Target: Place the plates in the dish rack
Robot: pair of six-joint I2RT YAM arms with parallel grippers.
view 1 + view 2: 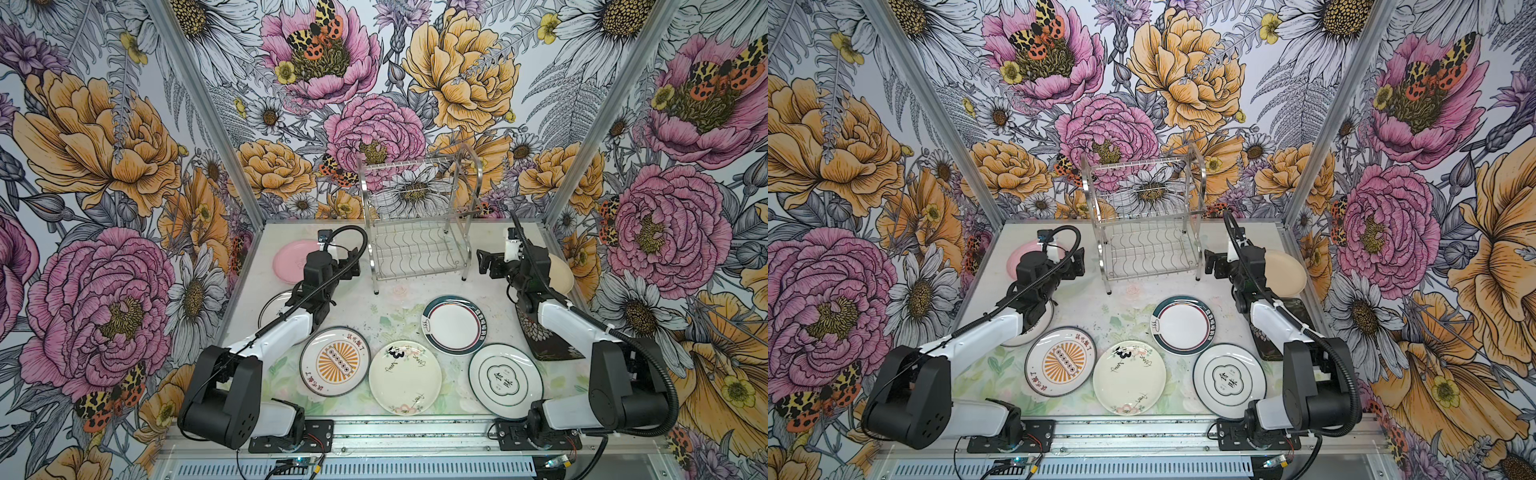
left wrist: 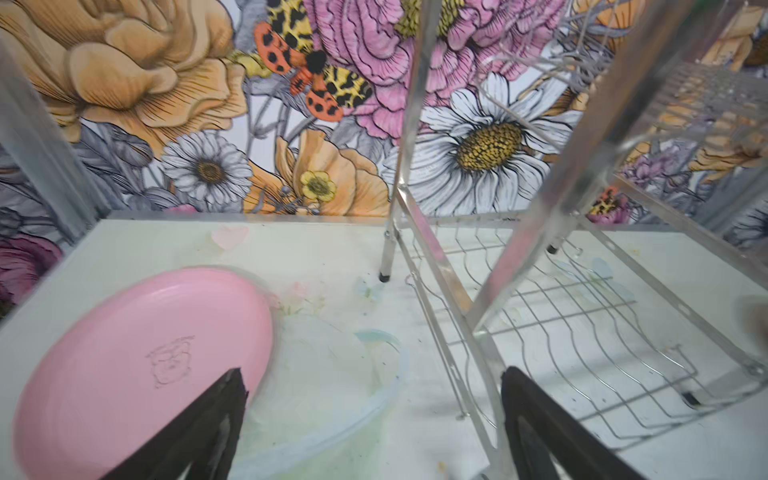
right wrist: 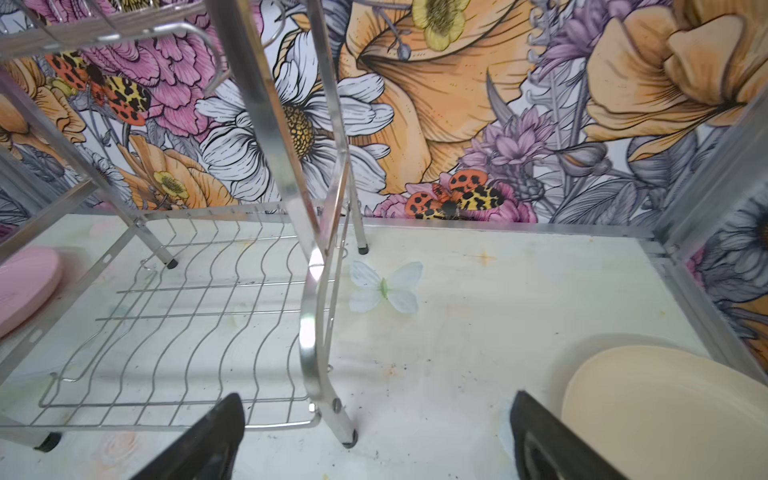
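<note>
Beneath the left arm [image 1: 286,328], a plate [image 1: 272,305] mostly hidden; left tool [image 2: 374,374] and right tool [image 3: 378,397] apart, empty.

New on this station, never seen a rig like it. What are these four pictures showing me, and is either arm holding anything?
Two robot arms stand at the near edge of the table, each ending in a two-fingered claw. Two pictures look down on the whole scene; the other two come from cameras on the wrists. The left claw and right claw are open and empty, flanking the dish rack, which holds nothing. Plates lie on the table: a pink plate beside the left claw, a cream plate beside the right, a dark square plate under the right arm, a half-hidden plate under the left arm, four printed plates in front.
</note>
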